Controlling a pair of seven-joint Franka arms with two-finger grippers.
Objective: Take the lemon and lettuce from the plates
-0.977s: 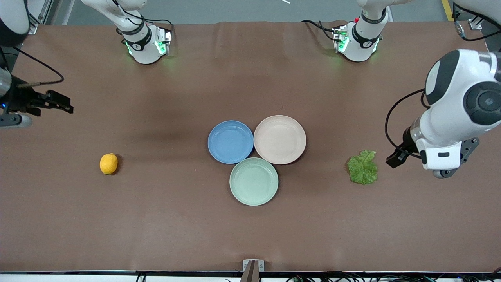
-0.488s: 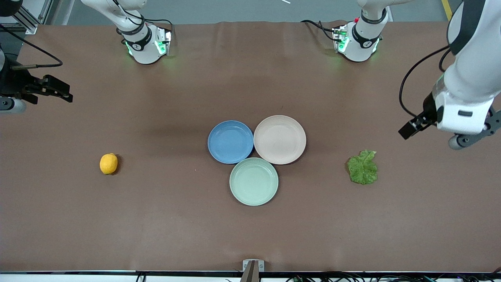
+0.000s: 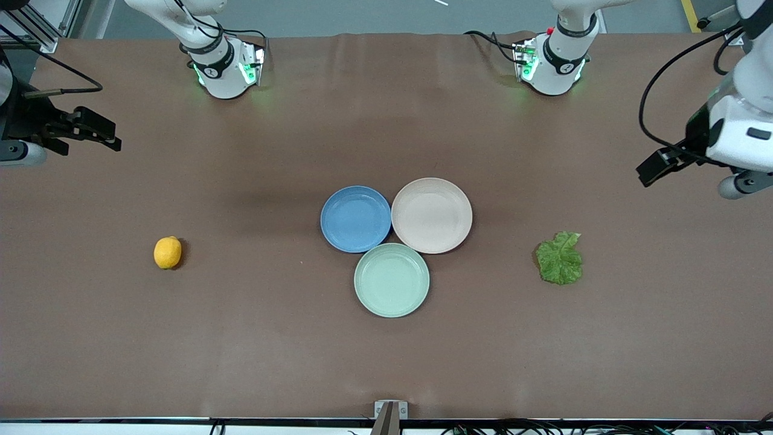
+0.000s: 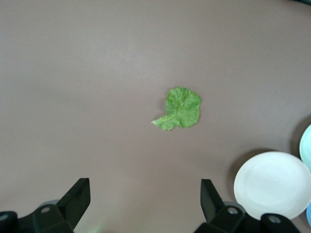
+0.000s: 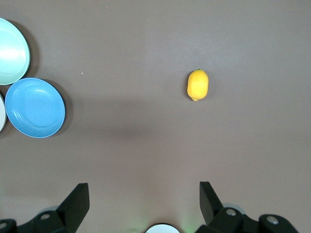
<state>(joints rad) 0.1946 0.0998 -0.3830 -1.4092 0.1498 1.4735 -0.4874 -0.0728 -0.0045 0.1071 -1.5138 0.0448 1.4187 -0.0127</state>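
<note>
The lemon (image 3: 167, 252) lies on the bare brown table toward the right arm's end, apart from the plates; it also shows in the right wrist view as the lemon (image 5: 198, 84). The lettuce (image 3: 560, 258) lies flat on the table toward the left arm's end, seen in the left wrist view as the lettuce (image 4: 179, 108). The blue plate (image 3: 356, 218) and the beige-pink plate (image 3: 432, 215) touch at mid-table, both empty. My left gripper (image 3: 655, 166) (image 4: 145, 194) hangs open over bare table, apart from the lettuce. My right gripper (image 3: 93, 132) (image 5: 144, 196) hangs open over bare table, apart from the lemon.
A mint-green plate (image 3: 392, 280), also empty, sits against the other two, nearer the front camera. Both arm bases (image 3: 226, 66) (image 3: 552, 63) stand at the table's edge farthest from that camera. A brown cloth (image 3: 241, 338) covers the whole table.
My left gripper has pulled away from beside the lettuce and risen, toward the left arm's end. My right gripper has shifted slightly toward its base. Lemon, lettuce and plates have not moved.
</note>
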